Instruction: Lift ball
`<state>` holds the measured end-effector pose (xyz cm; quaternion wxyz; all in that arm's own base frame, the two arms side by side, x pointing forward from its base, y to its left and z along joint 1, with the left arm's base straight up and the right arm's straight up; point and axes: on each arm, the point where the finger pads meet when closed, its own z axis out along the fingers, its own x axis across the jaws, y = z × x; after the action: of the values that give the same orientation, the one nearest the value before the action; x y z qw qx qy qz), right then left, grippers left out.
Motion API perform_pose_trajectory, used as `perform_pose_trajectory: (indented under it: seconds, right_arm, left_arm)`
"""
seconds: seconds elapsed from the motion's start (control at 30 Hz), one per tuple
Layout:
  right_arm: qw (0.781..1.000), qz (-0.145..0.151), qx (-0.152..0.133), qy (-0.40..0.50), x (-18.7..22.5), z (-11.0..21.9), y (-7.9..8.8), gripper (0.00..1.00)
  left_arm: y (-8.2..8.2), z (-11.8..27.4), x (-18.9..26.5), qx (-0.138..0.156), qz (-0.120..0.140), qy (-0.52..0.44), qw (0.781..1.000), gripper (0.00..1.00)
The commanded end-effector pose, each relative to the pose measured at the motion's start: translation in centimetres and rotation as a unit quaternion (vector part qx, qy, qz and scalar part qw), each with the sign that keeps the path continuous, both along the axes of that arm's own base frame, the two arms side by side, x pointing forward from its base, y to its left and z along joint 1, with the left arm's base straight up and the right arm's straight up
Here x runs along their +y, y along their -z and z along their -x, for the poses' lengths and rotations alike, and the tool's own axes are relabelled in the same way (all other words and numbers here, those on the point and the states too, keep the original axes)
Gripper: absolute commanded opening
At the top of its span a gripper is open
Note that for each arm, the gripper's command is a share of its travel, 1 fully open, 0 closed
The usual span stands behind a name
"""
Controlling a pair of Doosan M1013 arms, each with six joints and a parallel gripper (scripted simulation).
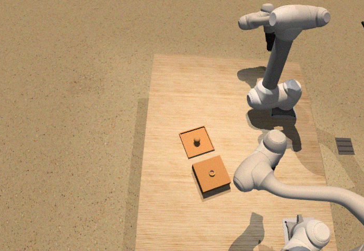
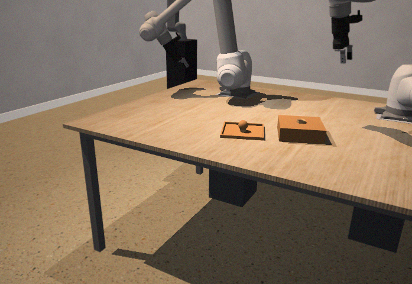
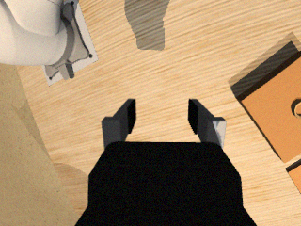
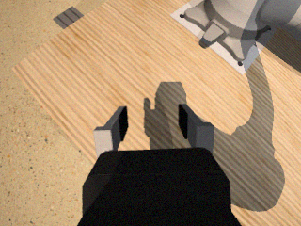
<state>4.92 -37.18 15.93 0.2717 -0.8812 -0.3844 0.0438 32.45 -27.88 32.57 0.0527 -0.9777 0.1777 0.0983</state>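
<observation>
Fingers wide open, left gripper and right gripper both empty

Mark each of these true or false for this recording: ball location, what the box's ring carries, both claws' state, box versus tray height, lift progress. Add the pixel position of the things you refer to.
1. The ball point(image 1: 196, 139) point(image 2: 243, 125) is at the shallow tray point(image 1: 204, 148) point(image 2: 243, 137) point(image 3: 295, 178). True.
2. The ring point(image 1: 209, 173) point(image 2: 301, 120) point(image 3: 295, 108) on the box point(image 1: 211, 183) point(image 2: 301, 134) point(image 3: 273, 108) carries a ball. False: it carries nothing.
3. The left claw point(image 2: 346, 57) point(image 3: 162, 109) and right claw point(image 2: 184, 62) point(image 4: 152, 115) are open. True.
4. The box is lower than the tray. False: it is taller.
5. The right claw has lifted the ball. False: it is away from it.
</observation>
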Motion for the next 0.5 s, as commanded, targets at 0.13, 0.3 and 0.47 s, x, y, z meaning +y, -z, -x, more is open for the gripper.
perform_pose_trajectory:
  seconds: [0.13, 0.3, 0.47]
  right_arm:
    - [0.975, -0.046, 0.048, 0.212, 3.2, 1.4, 0.3, 1.00]
    - [0.952, -0.070, 0.071, 0.291, 4.2, 1.6, 0.2, 1.00]
    - [0.940, -0.080, 0.080, 0.321, 4.5, 1.7, 0.2, 1.00]
  left_arm:
    - [-0.1, 0.0, 0.0, -0.001, 0.000, 0.000, 1.000, 1.00]
    - [-0.1, 0.0, 0.0, -0.001, 0.000, 0.000, 1.000, 1.00]
    - [-0.1, 0.0, 0.0, -0.001, 0.000, 0.000, 1.000, 1.00]
